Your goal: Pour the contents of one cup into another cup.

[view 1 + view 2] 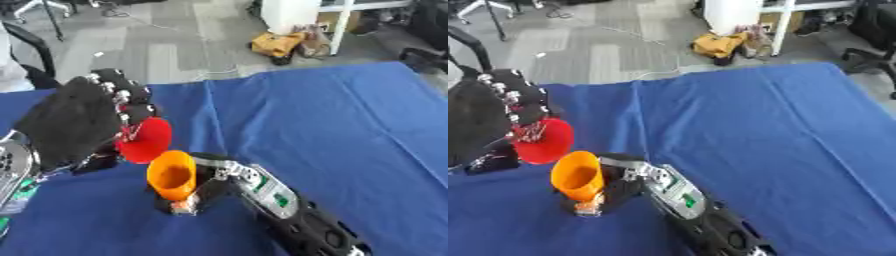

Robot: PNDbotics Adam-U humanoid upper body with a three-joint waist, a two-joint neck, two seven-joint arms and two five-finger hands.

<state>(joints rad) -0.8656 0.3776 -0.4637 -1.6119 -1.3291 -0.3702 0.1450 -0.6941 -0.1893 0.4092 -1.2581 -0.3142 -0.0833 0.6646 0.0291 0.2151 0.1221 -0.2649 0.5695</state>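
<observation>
Toward seven o'clock on the blue-clothed desk (332, 125), both cups are in hand and the pour looks to be in its middle stage. The left hand (74, 120), coming in from nine o'clock, has its fingers curled round the red cup (144, 141) and holds it tipped well over, its mouth turned toward the right and just above the rim of the orange cup (171, 176). The right hand (208, 186), reaching up from five o'clock, is wrapped about the orange cup, which stands roughly upright with its mouth leaning a little toward the red one. The two rims sit very near each other, whether touching I cannot tell.

No contents can be made out in either cup, nor anything falling between them, so how much has gone across cannot be judged. As it stands, grasping, lifting and lining up seem done; what appears left is to finish tipping the red cup, right it, and set both cups back on the desk.
</observation>
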